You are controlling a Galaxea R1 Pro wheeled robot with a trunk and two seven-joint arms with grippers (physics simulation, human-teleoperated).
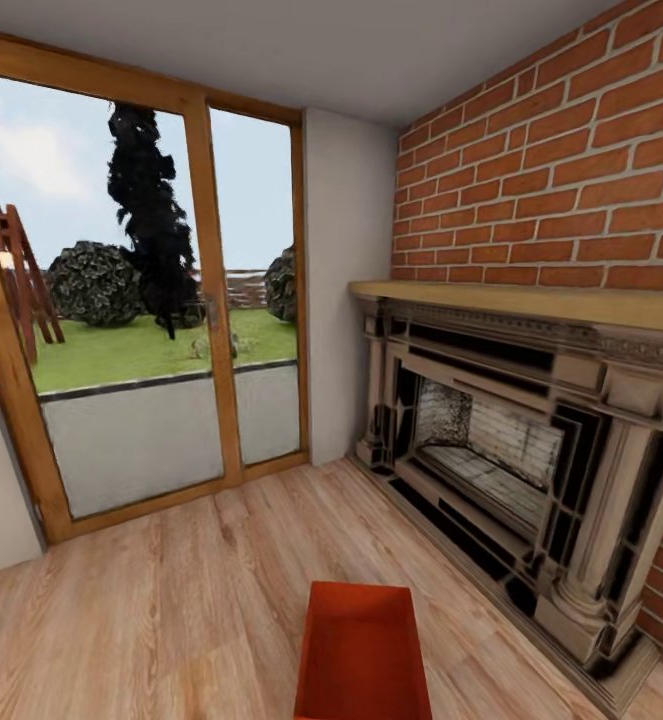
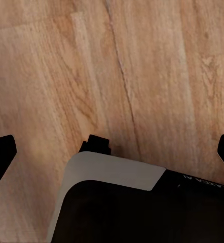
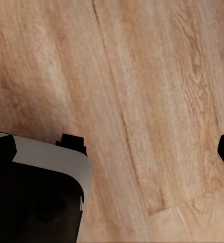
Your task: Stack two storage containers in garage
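One storage container (image 1: 363, 655) sits on the wood floor (image 1: 171, 600) — fireplace (image 1: 511, 470) right, glass doors (image 1: 141, 320) behind-left; fingers (image 2: 1, 154) spread above planks.

Brightness: even and bright.
Source: daylight through the glass door (image 1: 136, 300), left of frame.
Shadows: faint, beside the fireplace (image 1: 511, 470).
Blur: soft wood grain in wrist views.
Distortion: door frame bows at left edge.

One storage container (image 1: 359, 655) – orange-red, rectangular, lidless, thin plain walls – sits upright on light wood-plank floor (image 1: 171, 600) of living room, near brick fireplace (image 1: 511, 440), open top up, interior empty.
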